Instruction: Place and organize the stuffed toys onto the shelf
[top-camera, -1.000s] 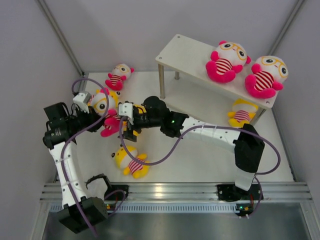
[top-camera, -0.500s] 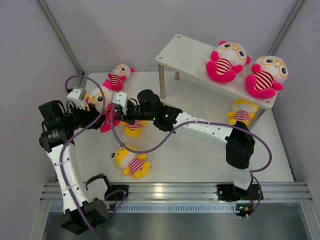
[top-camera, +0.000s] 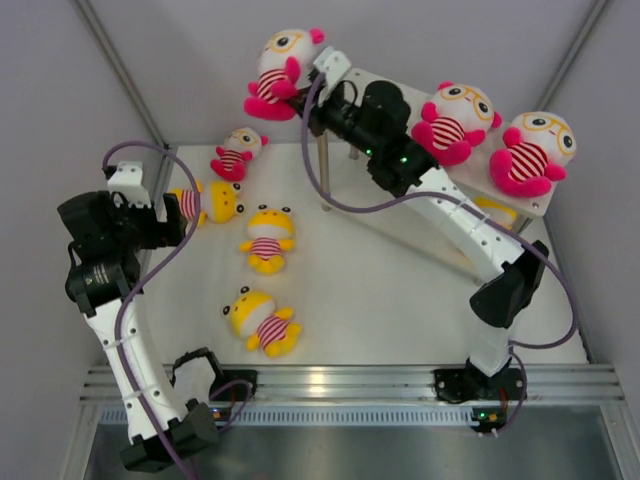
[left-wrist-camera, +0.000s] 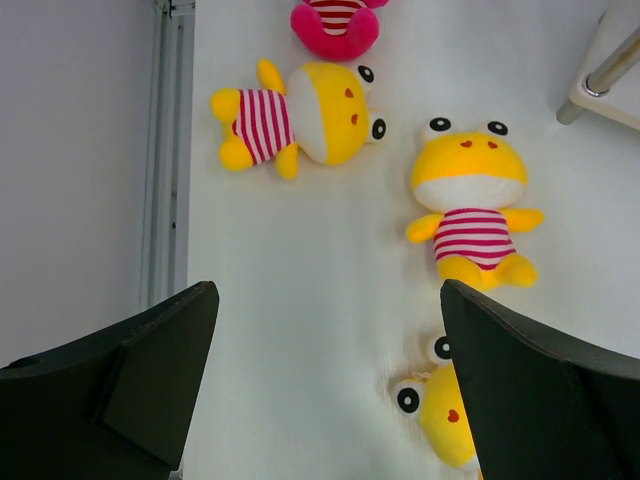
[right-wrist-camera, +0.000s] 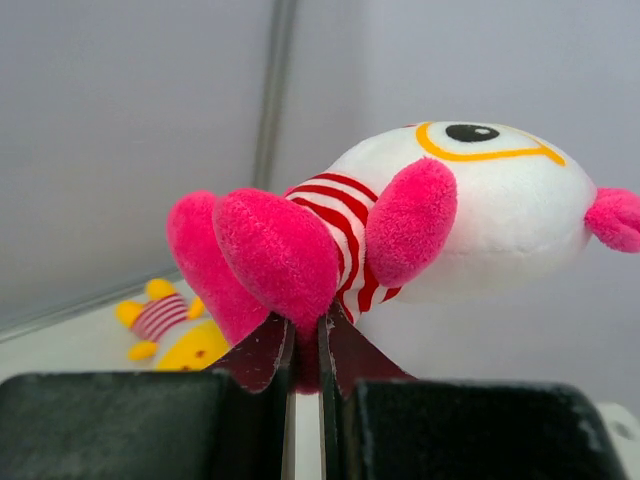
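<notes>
Up at the top centre of the overhead view, the right gripper (top-camera: 303, 97) is clenched on a small pink-limbed plush doll with glasses and a red-white striped belly (top-camera: 280, 70). It holds the doll in the air just off the left end of the white two-tier shelf with thin metal legs (top-camera: 478, 172). Two more pink dolls (top-camera: 452, 120) sit on the top board at the right. A fourth pink doll (top-camera: 236, 152) and three yellow plush dolls (top-camera: 267, 238) lie on the white table (top-camera: 400, 300) at centre left. The left gripper (top-camera: 172, 215), at the left edge, stands released and empty.

Through the left wrist camera its black fingers (left-wrist-camera: 150, 380) frame bare table at the bottom, with yellow dolls above, none touched.

From the right wrist camera the jaws pinch only a pink leg, low centre, and the doll's body lies across the frame. It looks light and squashy with a big head. I judge a hold around the striped belly steadier than one limb — it may flop on landing.
</notes>
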